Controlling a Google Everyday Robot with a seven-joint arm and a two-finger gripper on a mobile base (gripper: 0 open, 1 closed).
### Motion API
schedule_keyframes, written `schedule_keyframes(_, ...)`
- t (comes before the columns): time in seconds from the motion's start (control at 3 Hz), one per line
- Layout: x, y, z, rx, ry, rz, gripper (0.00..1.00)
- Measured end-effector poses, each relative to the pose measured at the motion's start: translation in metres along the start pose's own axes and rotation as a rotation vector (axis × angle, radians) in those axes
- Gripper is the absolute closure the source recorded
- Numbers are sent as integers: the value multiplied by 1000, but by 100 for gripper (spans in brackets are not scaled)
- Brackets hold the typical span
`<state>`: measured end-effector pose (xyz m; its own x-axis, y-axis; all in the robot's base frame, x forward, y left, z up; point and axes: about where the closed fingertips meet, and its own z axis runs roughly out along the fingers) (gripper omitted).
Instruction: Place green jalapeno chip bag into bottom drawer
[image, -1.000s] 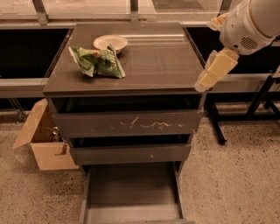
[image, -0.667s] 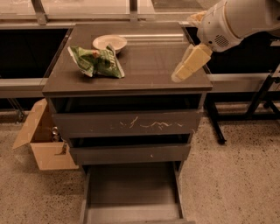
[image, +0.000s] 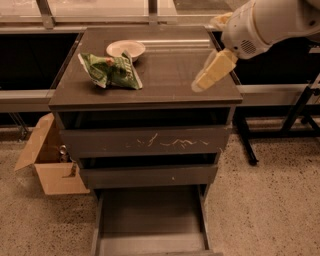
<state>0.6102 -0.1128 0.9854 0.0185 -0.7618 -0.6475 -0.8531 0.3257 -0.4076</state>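
Currently pincer (image: 199, 86) over cabinet top (image: 165, 75) right (state unclear), well apart from green jalapeno chip bag (image: 111, 71); bottom drawer (image: 150, 215) open.

Open bottom drawer (image: 150, 220); green chip bag (image: 111, 71) beside white bowl (image: 126, 49) on cabinet top (image: 167, 75), tool (image: 201, 82) above its right side

Dark cabinet (image: 145, 176) on speckled beige floor (image: 270, 200)
Open cardboard box (image: 54, 175) at the cabinet's left; black metal legs (image: 246, 145) at right; pale rail (image: 100, 20) behind; end effector (image: 212, 74) over the counter (image: 165, 82) at its right side.
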Motion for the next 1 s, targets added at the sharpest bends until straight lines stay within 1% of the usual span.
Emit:
schedule_keyframes(0.33, -13, -2, 28, -34, -47, -27, 0)
schedule_keyframes(0.67, -48, -2, 78, -109, -137, -78, 0)
schedule_keyframes(1.0, -67, 1, 105, -140, -185, -94, 0)
